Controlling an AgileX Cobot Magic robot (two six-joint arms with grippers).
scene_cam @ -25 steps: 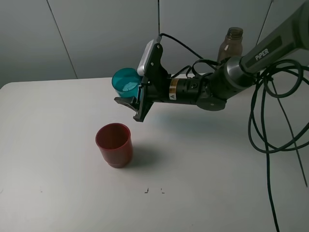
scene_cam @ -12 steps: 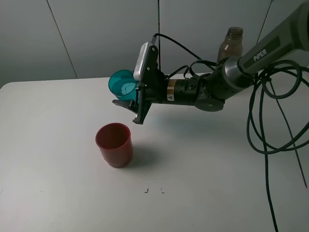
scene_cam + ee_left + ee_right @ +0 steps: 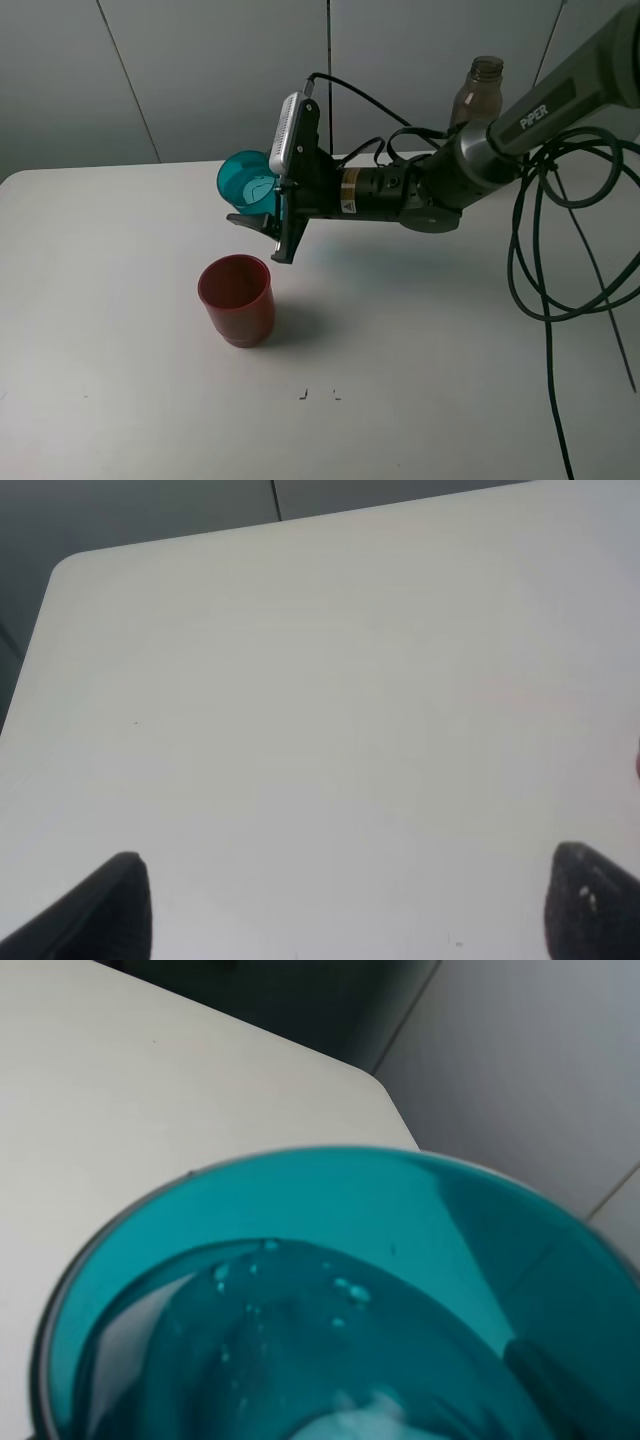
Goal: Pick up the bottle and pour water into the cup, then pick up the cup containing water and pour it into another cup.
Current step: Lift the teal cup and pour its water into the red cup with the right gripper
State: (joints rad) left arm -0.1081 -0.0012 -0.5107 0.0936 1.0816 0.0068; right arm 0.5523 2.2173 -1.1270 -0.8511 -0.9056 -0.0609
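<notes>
My right gripper (image 3: pixel 265 205) is shut on the teal cup (image 3: pixel 245 181) and holds it tilted, mouth facing left, above and behind the dark red cup (image 3: pixel 237 298). The red cup stands upright on the white table (image 3: pixel 120 330). In the right wrist view the teal cup (image 3: pixel 300 1300) fills the picture, with water and bubbles inside. The smoky grey-brown bottle (image 3: pixel 478 92) stands upright at the back right, behind the right arm. My left gripper (image 3: pixel 345 900) shows only two dark fingertips (image 3: pixel 110 905) set wide apart over bare table, holding nothing.
Black cables (image 3: pixel 545 250) hang from the right arm over the table's right side. Two small dark marks (image 3: pixel 320 394) lie near the front middle. A grey panelled wall (image 3: pixel 180 70) stands behind the table.
My right gripper has rolled the teal cup further over and shifted it a little left, toward the red cup. The red cup and the bottle have not moved.
</notes>
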